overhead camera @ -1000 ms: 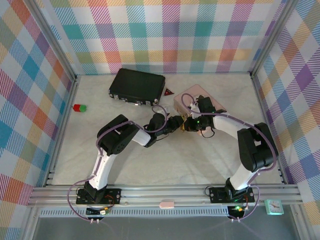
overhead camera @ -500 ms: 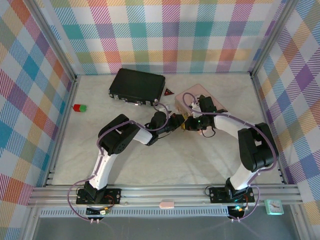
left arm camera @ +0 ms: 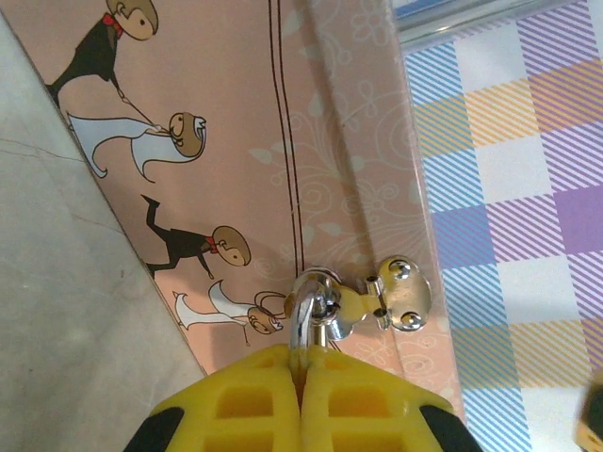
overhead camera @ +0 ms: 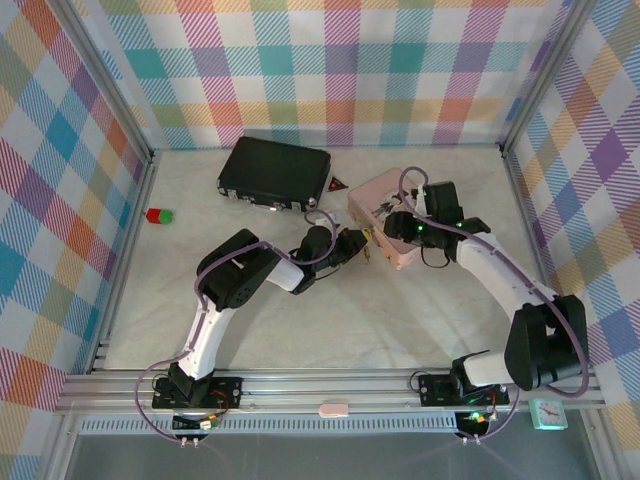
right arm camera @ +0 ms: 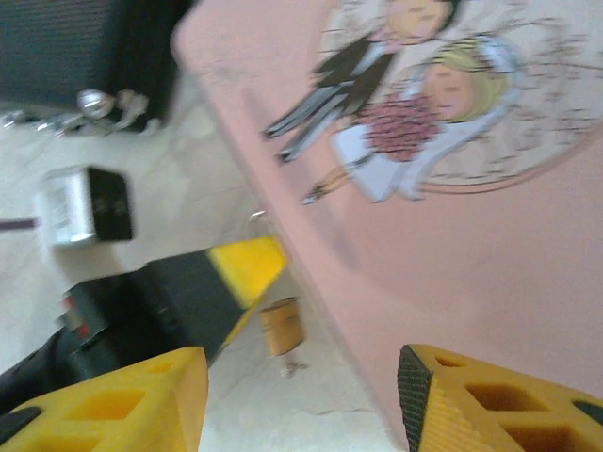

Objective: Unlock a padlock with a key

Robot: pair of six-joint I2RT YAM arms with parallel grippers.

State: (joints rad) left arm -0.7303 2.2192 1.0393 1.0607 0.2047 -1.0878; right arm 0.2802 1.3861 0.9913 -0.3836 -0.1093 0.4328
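Pastel plaid walls, a pale table, one pink box among black and yellow.

The walls (overhead camera: 340,60) carry a plaid of teal, pink, orange, yellow and purple on white, and the table (overhead camera: 400,310) is off-white with faint grey veins. The case (overhead camera: 275,172) at far left is black; just right of it lies a dark red triangle (overhead camera: 337,184), and further left sits a red-and-green block (overhead camera: 158,215). The pink box (overhead camera: 370,197) bears pale swirls, dark lines and cartoon couples, grooms in black and brides in white, one with a pink bouquet; its clasp (left arm camera: 400,294) is silvery. The padlock (right arm camera: 281,327) is brass-gold with a silvery shackle (left arm camera: 306,301). The left gripper (left arm camera: 301,363) and right gripper (right arm camera: 300,377) have yellow fingers edged in black.
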